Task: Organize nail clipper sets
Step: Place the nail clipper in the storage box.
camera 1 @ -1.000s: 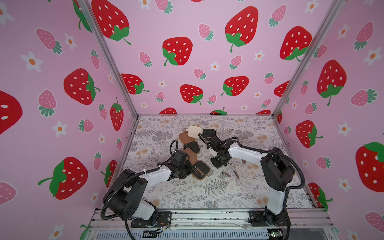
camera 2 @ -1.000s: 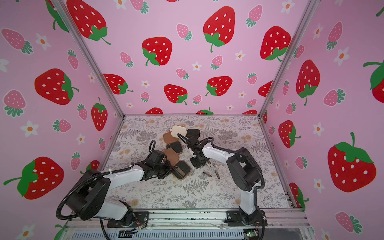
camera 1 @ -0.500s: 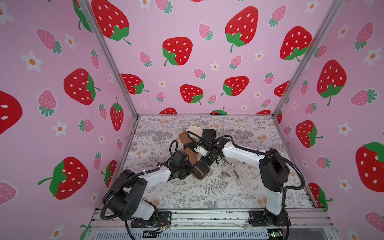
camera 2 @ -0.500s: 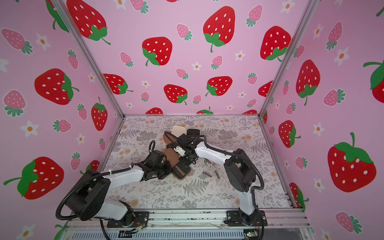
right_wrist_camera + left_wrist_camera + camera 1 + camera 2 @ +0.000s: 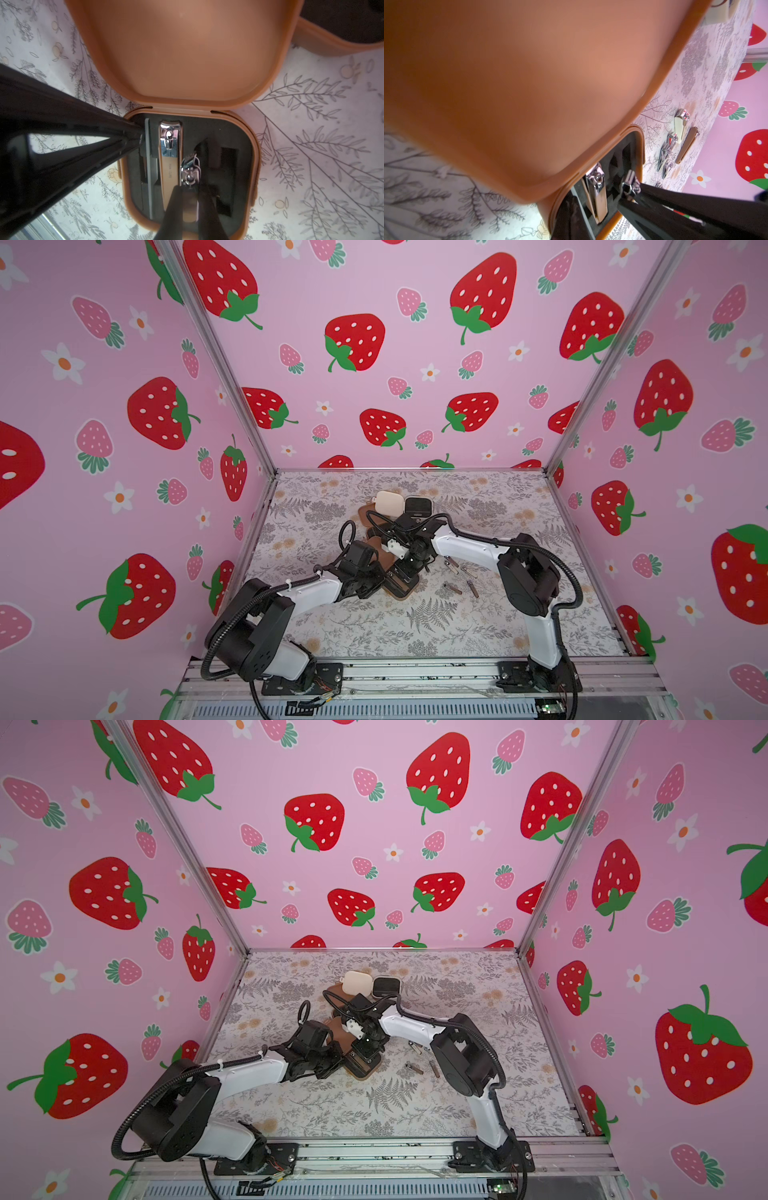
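right wrist view: right hand (image 5: 189,187) pinches small clipper (image 5: 189,166) over open brown case (image 5: 254,166); seat it flat in the empty slot (image 5: 228,158) beside big clipper (image 5: 170,158), closed left hand (image 5: 139,135) bracing the corner.

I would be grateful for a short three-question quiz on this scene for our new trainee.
1. True or false: the brown case beneath the right gripper has its lid closed.
2. What does the right gripper hold? A) a small clipper B) a file C) nothing
3. Fill in: in both top views, the cream case lies ___ to the back wall than that brown case.
Key: 1 false, the lid is folded open; 2 A; 3 nearer.
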